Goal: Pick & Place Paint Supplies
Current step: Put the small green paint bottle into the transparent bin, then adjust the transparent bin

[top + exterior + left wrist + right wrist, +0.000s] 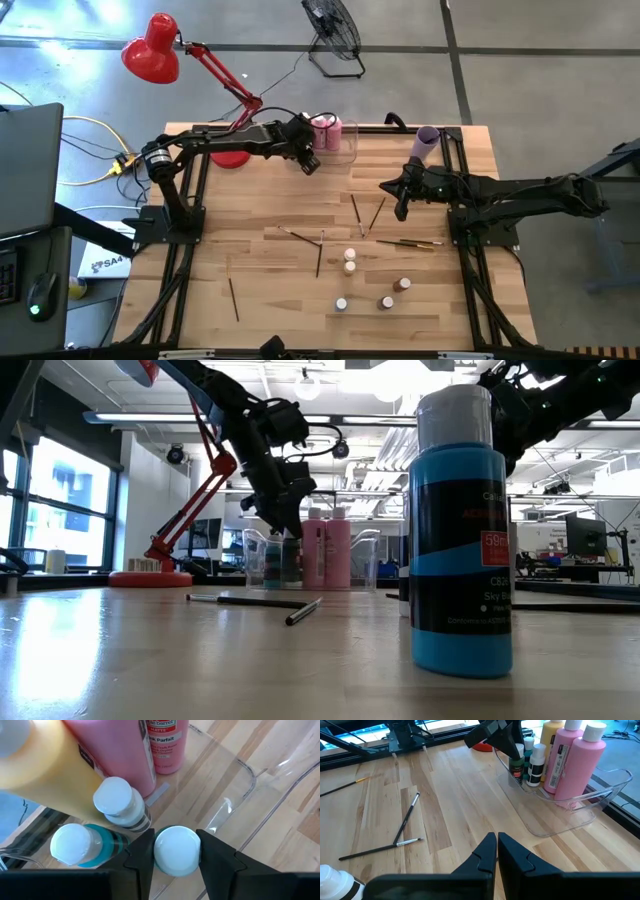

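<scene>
While my right gripper (497, 851) waits shut, my left gripper (176, 851) clamps a tiny white-capped bottle (176, 850) inside the clear bin (260, 815).

A lab; ceiling strip lights (330, 382), monitors (585, 535), concrete floor (80, 20).

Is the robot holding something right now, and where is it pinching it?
Yes. The left end effector pinches a tiny bottle by its white cap, over the clear bin. The right end effector is shut and holds nothing.
</scene>
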{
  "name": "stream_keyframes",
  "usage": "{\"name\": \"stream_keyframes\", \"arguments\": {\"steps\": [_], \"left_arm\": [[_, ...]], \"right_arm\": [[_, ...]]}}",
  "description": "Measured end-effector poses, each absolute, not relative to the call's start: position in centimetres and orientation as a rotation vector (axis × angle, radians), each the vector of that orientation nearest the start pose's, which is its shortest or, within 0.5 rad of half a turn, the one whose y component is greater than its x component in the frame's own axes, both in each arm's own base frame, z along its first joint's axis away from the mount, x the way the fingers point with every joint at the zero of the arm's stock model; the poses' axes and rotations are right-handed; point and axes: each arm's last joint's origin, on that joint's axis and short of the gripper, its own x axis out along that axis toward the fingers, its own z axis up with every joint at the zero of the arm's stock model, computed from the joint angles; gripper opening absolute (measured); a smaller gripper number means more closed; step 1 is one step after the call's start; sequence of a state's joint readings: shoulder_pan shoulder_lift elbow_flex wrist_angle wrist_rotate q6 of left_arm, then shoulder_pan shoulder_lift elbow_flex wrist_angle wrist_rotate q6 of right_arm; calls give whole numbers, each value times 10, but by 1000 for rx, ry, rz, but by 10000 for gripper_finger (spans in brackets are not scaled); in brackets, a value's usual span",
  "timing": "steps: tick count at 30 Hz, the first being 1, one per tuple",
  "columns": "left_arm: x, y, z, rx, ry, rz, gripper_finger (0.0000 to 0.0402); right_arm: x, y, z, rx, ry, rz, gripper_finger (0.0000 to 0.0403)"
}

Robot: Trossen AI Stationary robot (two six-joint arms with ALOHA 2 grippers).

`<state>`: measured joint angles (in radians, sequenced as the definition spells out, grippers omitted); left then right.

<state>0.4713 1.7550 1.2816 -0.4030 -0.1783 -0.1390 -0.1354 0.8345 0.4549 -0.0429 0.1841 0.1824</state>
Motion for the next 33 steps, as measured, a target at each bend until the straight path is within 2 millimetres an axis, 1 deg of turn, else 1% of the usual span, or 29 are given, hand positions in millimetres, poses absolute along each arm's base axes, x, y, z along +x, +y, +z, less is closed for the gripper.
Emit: {"name": "stream_keyframes", "arguments": {"steps": [18, 21, 28, 30, 33], "left_arm": [[331, 174, 229, -247, 863, 661, 141], [331, 174, 229, -247, 869, 660, 161], [332, 175, 230, -245, 853, 661, 230], [332, 175, 231, -243, 841, 661, 241], [334, 176, 233, -239, 812, 662, 249]], "right_arm": [[178, -30, 225, 168, 395, -352, 8], [178, -30, 225, 168, 395, -351, 8], [178, -30, 225, 176, 394, -351, 8], [178, -29, 225, 176, 394, -351, 8], [178, -29, 224, 176, 395, -350, 8]]}}
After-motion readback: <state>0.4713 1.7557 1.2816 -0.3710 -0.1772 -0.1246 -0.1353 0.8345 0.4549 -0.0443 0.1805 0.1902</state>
